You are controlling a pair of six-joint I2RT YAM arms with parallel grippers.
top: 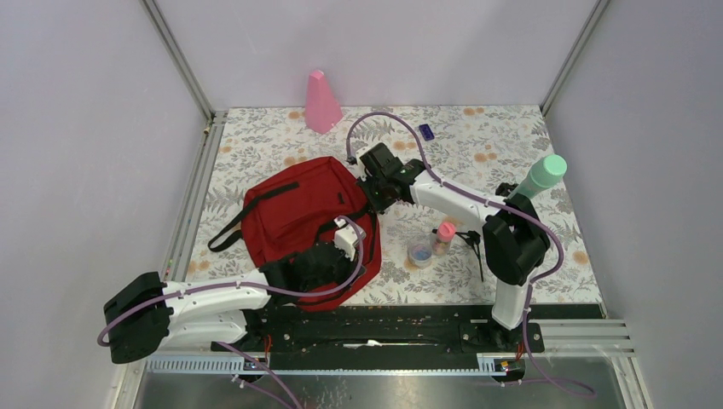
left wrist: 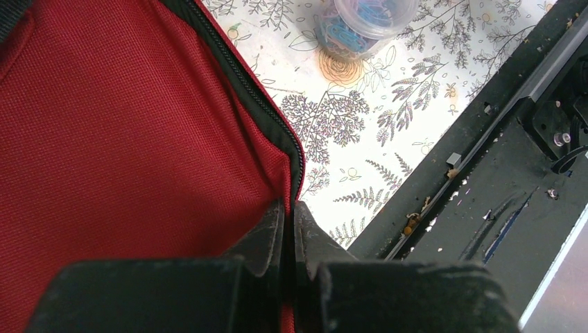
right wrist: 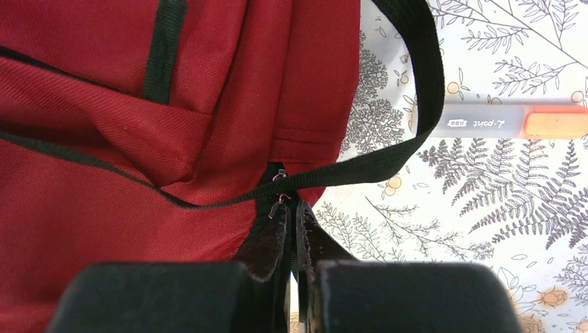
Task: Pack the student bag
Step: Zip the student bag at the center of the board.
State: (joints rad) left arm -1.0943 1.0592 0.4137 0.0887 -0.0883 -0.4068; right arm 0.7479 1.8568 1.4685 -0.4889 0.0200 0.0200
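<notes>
step in hand: getting the bag [top: 294, 213] open. nothing looks packed yet. the bag lies flat on the surface [top: 511, 136], left of centre, between the two arms. left gripper [left wrist: 289, 211] is fully closed, pinching the bag's edge right by the zip track [left wrist: 243, 83] at the near right corner. reads as an anchor hold. right gripper [right wrist: 292, 211] is closed too, tips nipped on the zip pull [right wrist: 280, 196] at the far right corner, just under a black strap [right wrist: 388, 163] that crosses in front of it. the zip looks shut along the stretch the left wrist sees. loose items sit on the surface right of the bag: a jar of clips [left wrist: 364, 21], a small pink-capped bottle [top: 443, 233], a pen [right wrist: 513, 121], and a green-capped bottle [top: 543, 176] further out. next move, my read: both grippers open and let go of the bag, then close again. any later drag has to follow the zip's curve round the corner or the slider binds. risks: the pull is tiny, so the grip could slip; the strap could snag on the fingers; if the edge goes slack the whole bag just slides. can't tell how deep the pull sits between the tips.
</notes>
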